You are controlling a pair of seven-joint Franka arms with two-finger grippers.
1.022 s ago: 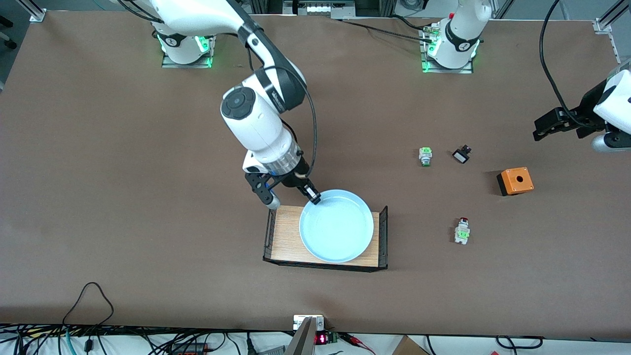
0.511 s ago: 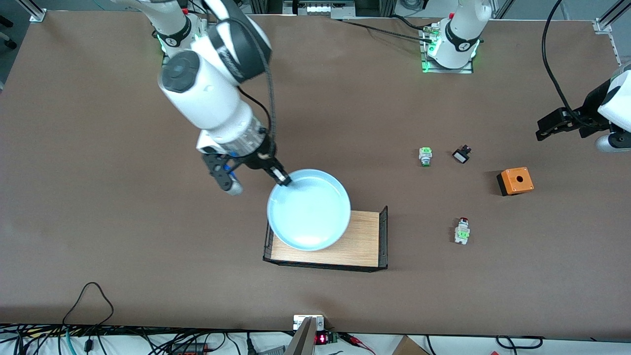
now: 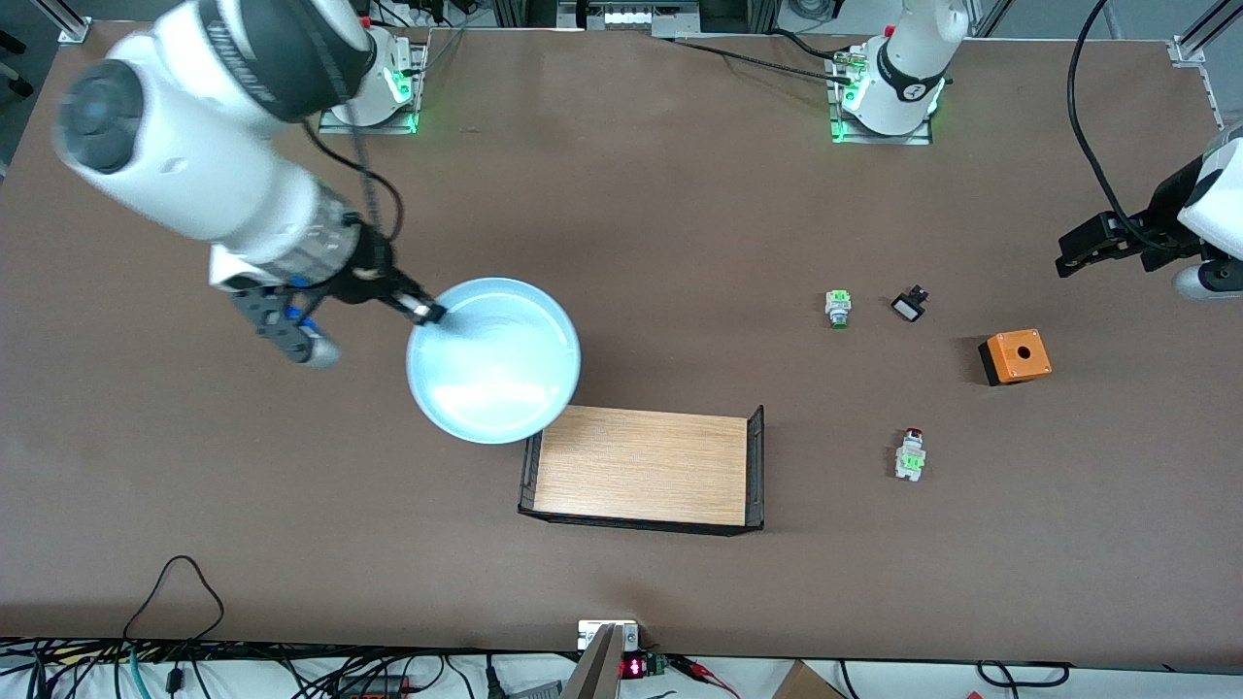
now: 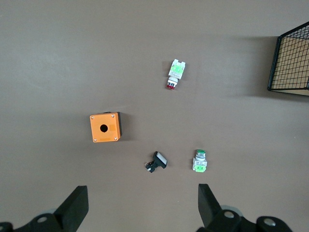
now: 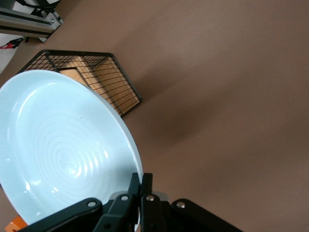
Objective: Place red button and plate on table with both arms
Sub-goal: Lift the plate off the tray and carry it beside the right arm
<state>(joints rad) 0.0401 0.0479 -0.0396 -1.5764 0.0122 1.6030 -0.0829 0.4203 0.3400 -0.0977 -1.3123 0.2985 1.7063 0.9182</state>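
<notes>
- Two arms on your table (image 3: 680, 223): the right gripper (image 3: 427, 314) is clamped on the plate (image 3: 493, 360), up in the air beside the tray (image 3: 641, 479).
- Your left gripper (image 4: 140, 208) waits, fingers apart — over the orange box (image 3: 1015, 356).
- Your red button (image 3: 910, 454) lies on the table near that box.

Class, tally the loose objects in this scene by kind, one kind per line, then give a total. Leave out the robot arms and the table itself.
Push-button switches: 2, the red button and the green-capped switch
Plate: 1
Wooden tray: 1
Orange box: 1
Small black-and-white part: 1
Total: 6
</notes>
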